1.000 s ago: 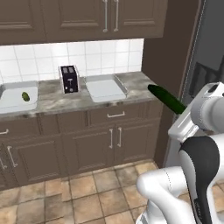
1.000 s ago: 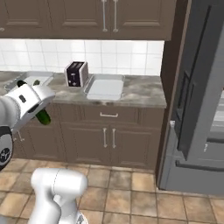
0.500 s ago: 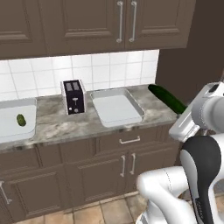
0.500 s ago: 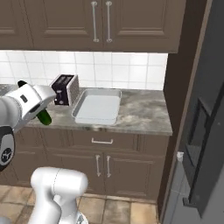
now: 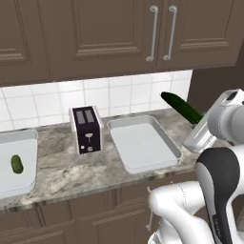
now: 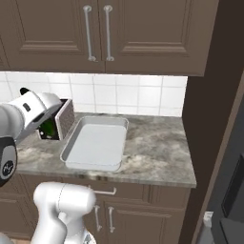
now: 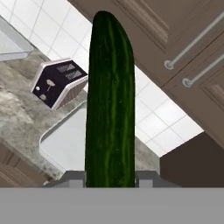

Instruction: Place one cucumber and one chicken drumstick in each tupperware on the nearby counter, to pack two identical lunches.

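Observation:
My gripper [image 5: 197, 124] is shut on the long dark green cucumber [image 5: 180, 106], which sticks out up and to the left, above the counter's right end. In the hand view the cucumber [image 7: 109, 109] stands straight up from the gripper [image 7: 110, 177] and hides the middle of the scene. An empty pale tupperware [image 5: 143, 143] lies on the counter [image 5: 71, 174] just left of and below the cucumber's tip. Another tupperware [image 5: 21, 178] at the far left holds a short, lighter green cucumber [image 5: 16, 163]. The chicken drumstick is out of view.
A black toaster [image 5: 86, 128] stands between the two trays, against the white tiled wall. Dark wooden wall cabinets [image 5: 119, 33] with silver handles hang low above the counter. A tall dark panel [image 6: 214, 119] closes off the counter's right end.
The whole picture has shifted: the base has driven closer to the counter, so the trays and toaster loom larger. The cucumber stays in my shut gripper.

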Controlling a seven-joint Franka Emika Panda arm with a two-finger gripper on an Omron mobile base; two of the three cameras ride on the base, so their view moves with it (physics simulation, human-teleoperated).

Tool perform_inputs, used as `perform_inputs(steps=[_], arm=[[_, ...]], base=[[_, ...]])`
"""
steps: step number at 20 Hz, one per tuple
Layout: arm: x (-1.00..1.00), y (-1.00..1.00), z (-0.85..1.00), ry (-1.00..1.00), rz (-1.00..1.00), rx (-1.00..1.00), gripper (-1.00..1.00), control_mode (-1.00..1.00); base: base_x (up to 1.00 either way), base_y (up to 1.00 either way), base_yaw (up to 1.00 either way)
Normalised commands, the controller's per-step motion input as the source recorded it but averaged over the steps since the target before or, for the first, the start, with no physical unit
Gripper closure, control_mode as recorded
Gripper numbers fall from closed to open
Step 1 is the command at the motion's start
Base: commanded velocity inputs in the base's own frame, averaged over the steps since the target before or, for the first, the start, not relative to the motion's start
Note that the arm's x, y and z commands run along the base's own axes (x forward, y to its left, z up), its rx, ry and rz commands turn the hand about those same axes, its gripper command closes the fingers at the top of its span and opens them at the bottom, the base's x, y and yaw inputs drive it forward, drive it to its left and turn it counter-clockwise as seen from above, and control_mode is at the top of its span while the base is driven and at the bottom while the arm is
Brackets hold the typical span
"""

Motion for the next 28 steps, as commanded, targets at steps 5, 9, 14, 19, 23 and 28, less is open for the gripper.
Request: perform_inputs(steps=[5, 9, 14, 19, 23, 28], arm=[[0.0, 0.0, 0.0, 0.0, 0.0, 0.0, 1.0, 1.0], [-0.01, -0.05, -0.13, 0.0, -0.02, 0.0, 1.0, -1.0], [-0.02, -0.08, -0.4, 0.02, -0.09, 0.0, 1.0, -1.0], [0.0, 0.0, -0.55, 0.15, -0.09, 0.0, 1.0, -1.0], [0.0, -0.02, -0.43, 0.27, -0.09, 0.04, 1.0, -1.0], [0.02, -0.01, -0.39, 0.32, -0.16, 0.11, 1.0, -1.0]], base=[[0.28, 0.0, -0.01], [0.0, -0.02, -0.01], [0.0, 0.0, 0.0], [0.0, 0.0, 0.0], [0.0, 0.0, 0.0], [0.0, 0.0, 0.0]])
